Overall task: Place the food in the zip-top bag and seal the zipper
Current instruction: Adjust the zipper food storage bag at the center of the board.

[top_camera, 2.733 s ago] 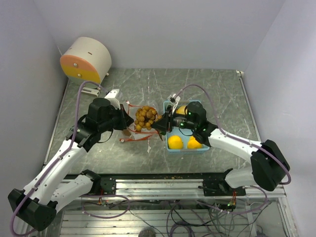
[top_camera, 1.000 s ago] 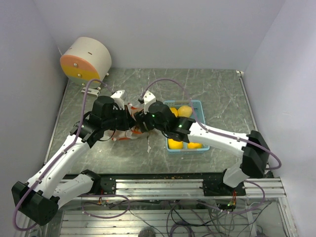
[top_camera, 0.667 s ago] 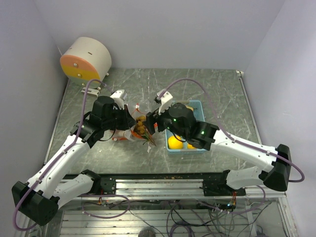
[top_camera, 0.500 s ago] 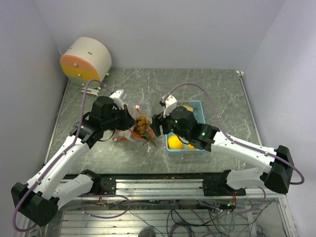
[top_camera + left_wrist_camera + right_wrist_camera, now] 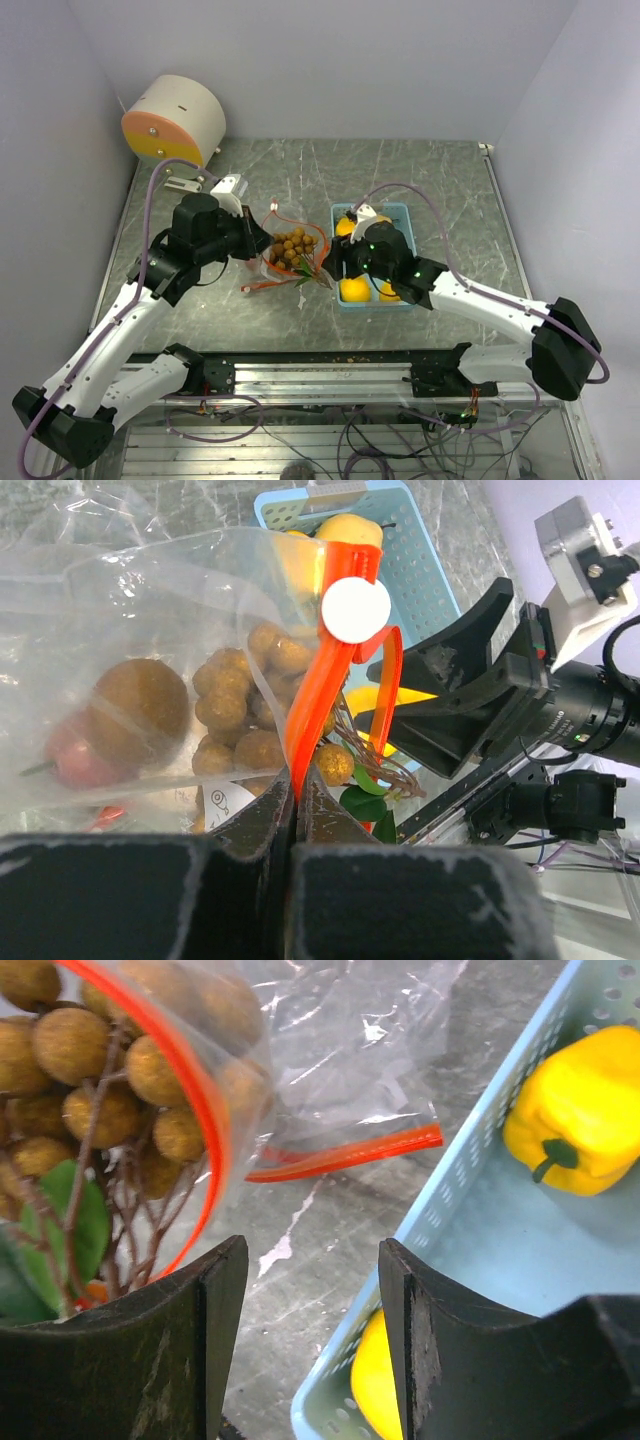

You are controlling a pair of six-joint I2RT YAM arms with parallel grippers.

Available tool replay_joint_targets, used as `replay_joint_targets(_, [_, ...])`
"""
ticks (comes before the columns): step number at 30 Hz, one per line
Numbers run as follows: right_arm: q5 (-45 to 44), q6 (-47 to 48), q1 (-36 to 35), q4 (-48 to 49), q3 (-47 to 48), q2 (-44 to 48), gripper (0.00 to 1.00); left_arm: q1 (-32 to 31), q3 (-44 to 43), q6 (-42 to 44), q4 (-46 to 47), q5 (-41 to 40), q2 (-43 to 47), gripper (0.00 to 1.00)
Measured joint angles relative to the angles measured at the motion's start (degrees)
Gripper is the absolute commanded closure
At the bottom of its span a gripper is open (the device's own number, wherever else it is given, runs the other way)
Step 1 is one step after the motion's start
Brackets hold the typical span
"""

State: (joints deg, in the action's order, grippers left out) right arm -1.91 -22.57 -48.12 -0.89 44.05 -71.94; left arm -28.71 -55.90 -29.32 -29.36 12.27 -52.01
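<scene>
Both arms reach inward, wrists close together.
The left arm rises from its base, folds at the elbow and points right; the left gripper has its jaws pinched tight on the bag rim. The right arm stretches left and low; the right gripper has its jaws apart, holding nothing.
</scene>
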Motion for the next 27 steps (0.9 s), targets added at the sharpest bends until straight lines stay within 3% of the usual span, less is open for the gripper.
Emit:
replay_joint_targets(6, [1.9,-2.6,0.1,4.3,-3.7,6.1,0.52,0.0,0.0,-0.3,0.0,0.0,-0.1,0.93])
replay_joint_targets(14, [0.9,-4.6,0.2,6.4,-5.8,12.2,0.53,0.0,0.0,-0.6,0.0,0.0,-0.6,0.93])
replay_joint_targets(27, [2.4,-10.2,0.5,14.0,-5.9,1.9,0.54,0.0,0.0,-1.1,0.8,0.0,-0.6,0.93])
